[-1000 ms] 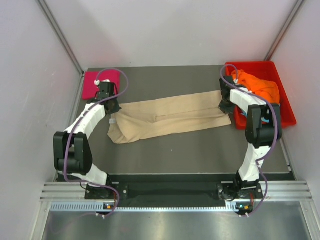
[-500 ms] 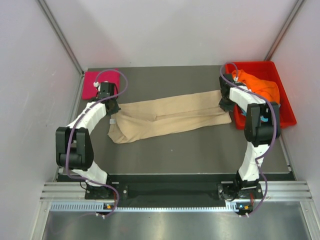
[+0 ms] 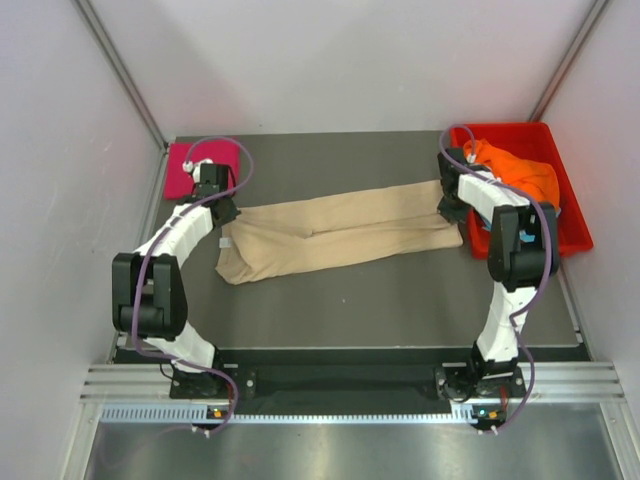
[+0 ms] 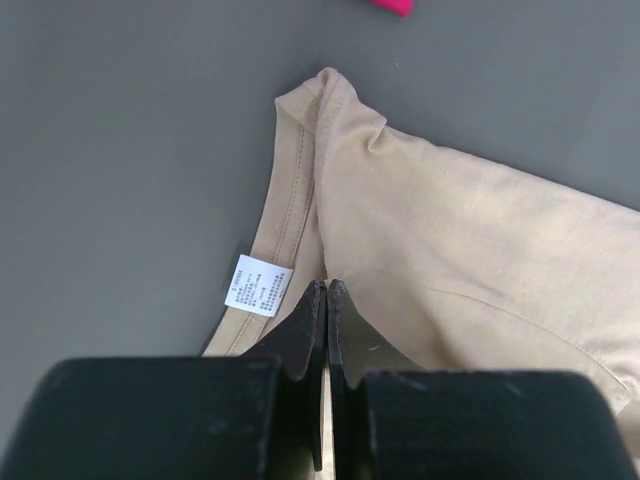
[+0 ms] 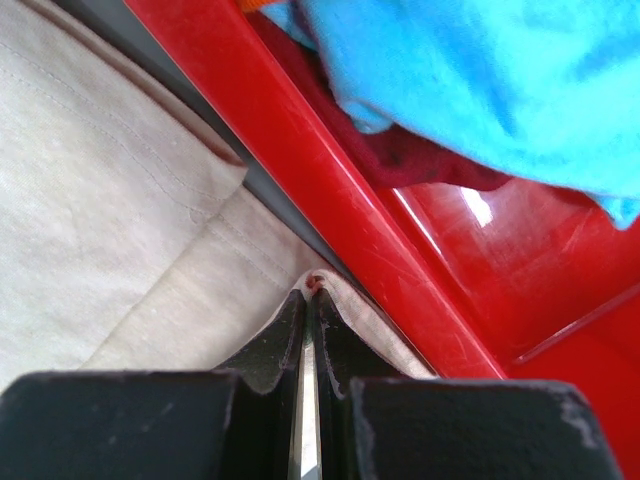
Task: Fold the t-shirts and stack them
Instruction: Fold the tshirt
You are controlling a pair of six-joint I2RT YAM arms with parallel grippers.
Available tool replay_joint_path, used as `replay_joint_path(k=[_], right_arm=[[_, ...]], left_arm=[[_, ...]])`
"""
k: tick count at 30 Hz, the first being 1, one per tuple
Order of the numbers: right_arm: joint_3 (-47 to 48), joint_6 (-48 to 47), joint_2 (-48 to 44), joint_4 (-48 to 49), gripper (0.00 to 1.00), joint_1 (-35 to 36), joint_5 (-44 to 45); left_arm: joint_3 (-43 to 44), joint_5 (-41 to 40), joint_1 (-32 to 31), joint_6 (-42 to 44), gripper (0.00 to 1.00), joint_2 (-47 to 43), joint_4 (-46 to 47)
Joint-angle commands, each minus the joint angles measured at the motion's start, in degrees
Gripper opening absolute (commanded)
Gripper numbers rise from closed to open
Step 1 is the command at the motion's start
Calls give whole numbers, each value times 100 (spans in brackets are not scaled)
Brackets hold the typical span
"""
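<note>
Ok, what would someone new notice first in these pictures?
The beige shirt, stretched across mid-table, its ends pinched by the left gripper and right gripper. Next, the red tray at far right holding an orange shirt, and a pink shirt at the far-left corner.

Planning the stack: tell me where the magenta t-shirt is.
In the top view the magenta t-shirt lies at the far left corner of the table, behind the left arm and just beyond the beige t-shirt.
</note>
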Motion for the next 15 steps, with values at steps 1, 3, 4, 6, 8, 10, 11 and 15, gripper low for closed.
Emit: replay_joint_path(k=[1,3,4,6,8,10,11,15], right_arm=[[322,52,78,92,0,-48,193],[313,35,52,145,0,-48,150],[313,34,35,171,0,-48,158],[330,43,-10,197,3,-57,219],[348,61,-62,198,10,-48,246],[331,61,-124,241,20,-40,246],[304,35,-228,259,24,-31,229],[59,122,-580,294,36,-31,150]], left_arm=[[57,50,51,-82,0,74,326],[127,76,51,-64,0,188,220],[171,76,51,-56,0,223,168],[242,24,51,-55,0,328,62],[251,24,51,-38,0,382,44],[260,50,51,-38,0,434,18],[260,67,51,-38,0,452,26],[269,111,51,-38,0,470,18]])
